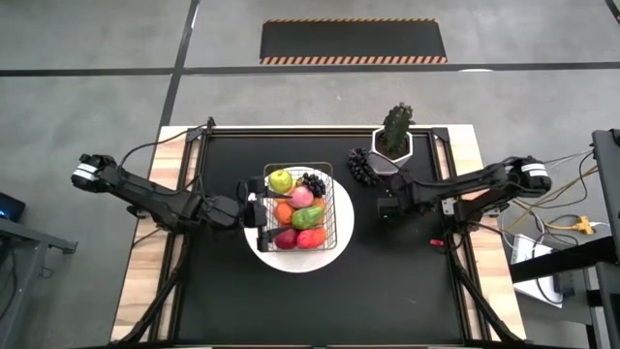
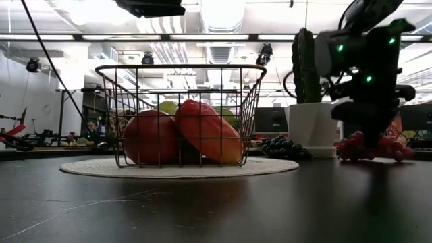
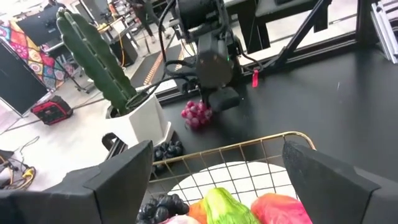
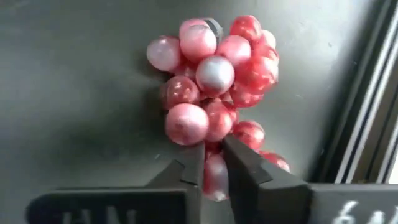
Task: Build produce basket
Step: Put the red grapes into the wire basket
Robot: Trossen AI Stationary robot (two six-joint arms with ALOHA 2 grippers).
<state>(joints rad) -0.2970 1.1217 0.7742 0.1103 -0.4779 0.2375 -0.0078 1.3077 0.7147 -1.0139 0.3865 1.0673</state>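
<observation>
The wire basket [image 1: 300, 206] stands on a round white plate [image 1: 291, 262] at the table's middle. It holds produce: a green apple [image 1: 280, 180], a dark grape bunch [image 1: 313, 182], and orange, green and red pieces. My left gripper [image 1: 254, 209] hovers open at the basket's left wall, touching nothing. To the right, a red grape bunch [image 4: 214, 81] lies on the dark table with my right gripper [image 4: 214, 163] shut on it. A second dark grape bunch [image 1: 362, 167] lies against the white plant pot [image 1: 394, 147]. My right gripper pinches a grape at one end of the red bunch [image 4: 214, 177] between its two fingertips [image 4: 244, 163]. It comes from above, slanting steeply down. The bunch lies on the table [image 2: 374, 150], spread out past the fingers.
The white pot holds a tall green cactus [image 2: 307, 67] at the back right, close to my right arm. Metal frame rails [image 1: 455, 252] run along the table's sides. Bare dark tabletop lies in front of the plate.
</observation>
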